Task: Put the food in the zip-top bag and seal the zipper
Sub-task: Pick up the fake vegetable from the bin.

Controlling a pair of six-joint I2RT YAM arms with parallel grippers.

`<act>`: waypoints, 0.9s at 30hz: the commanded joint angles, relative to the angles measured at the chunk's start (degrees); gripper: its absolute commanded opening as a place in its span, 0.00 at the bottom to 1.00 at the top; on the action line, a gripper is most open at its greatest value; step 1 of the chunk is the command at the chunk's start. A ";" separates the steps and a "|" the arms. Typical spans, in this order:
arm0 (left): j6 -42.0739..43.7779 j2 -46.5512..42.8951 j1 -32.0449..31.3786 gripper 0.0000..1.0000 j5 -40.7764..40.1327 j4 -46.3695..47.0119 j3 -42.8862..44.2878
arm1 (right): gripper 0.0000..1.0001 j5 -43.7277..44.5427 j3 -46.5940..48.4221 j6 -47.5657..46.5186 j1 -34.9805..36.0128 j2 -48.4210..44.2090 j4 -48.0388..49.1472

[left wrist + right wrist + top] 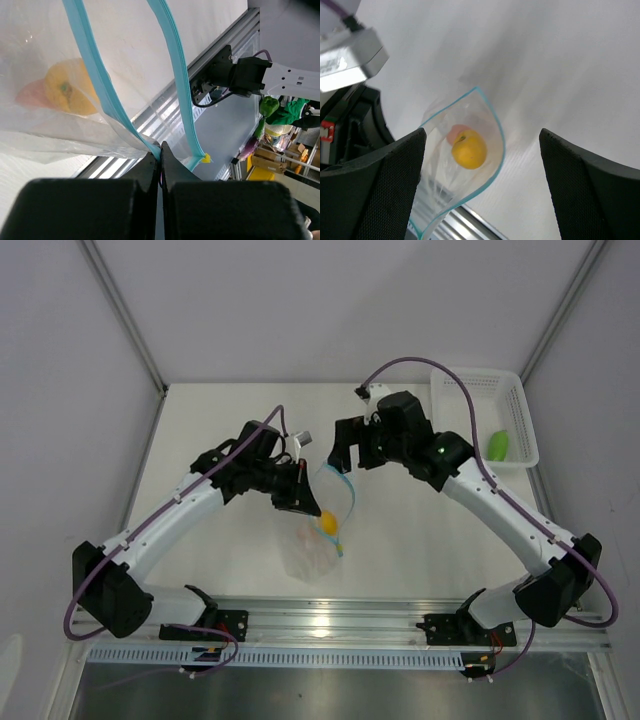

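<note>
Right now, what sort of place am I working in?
Probably a lab robot cell, not a real kitchen: a bare white table boxed in by plain white panels, an aluminium mounting rail along its near edge, and toy vegetables and cardboard boxes stacked beyond it in the left wrist view.

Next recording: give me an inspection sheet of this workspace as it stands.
Surface: white table.
Job's things: clear bag held open, blue zipper unsealed; orange piece inside; green piece in the basket.
Clutter: white basket at far right.
Claws: left claw shut on the bag's mouth edge; right claw open, empty, near the mouth.
Cables: purple cable along each arm.
Surroundings: white walls, metal rail at near edge.
</note>
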 commanded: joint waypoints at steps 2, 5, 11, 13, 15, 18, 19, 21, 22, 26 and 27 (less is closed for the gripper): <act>2.81 0.67 0.41 0.01 0.29 0.49 3.14 | 0.94 8.16 5.29 -1.08 -3.50 0.73 -1.36; 4.66 1.29 0.41 0.00 -0.50 -1.09 3.93 | 0.95 15.63 10.72 -4.41 -4.82 3.71 -3.73; 7.47 2.08 0.41 0.00 -1.30 -2.59 4.38 | 0.99 26.45 14.79 -9.08 -8.86 8.98 -1.99; 8.52 2.17 0.41 0.01 -1.38 -3.12 4.37 | 0.99 27.51 14.35 -11.36 -10.70 9.87 0.82; 9.41 2.17 0.32 0.01 -1.82 -3.47 4.02 | 0.99 30.32 14.26 -13.38 -11.85 11.80 2.15; 10.90 1.99 0.32 0.01 -1.74 -3.30 3.14 | 0.99 33.75 15.13 -15.67 -14.05 15.21 4.61; 11.43 2.08 0.41 0.00 -1.65 -2.69 2.53 | 0.99 34.28 16.27 -16.63 -15.45 16.28 5.14; 11.87 1.99 0.41 0.01 -1.56 -1.37 1.56 | 0.99 38.56 18.03 -18.31 -17.12 20.30 4.88; 12.31 2.16 0.41 0.00 -1.56 -0.93 1.30 | 0.99 40.68 19.34 -17.36 -18.09 21.81 4.01; 13.71 2.43 0.41 0.01 -1.56 1.27 -0.81 | 0.99 42.63 28.65 -14.00 -24.24 28.58 -1.01; 13.98 2.34 0.41 0.01 -1.56 1.80 -1.08 | 0.99 43.15 29.37 -14.27 -24.86 29.46 -0.92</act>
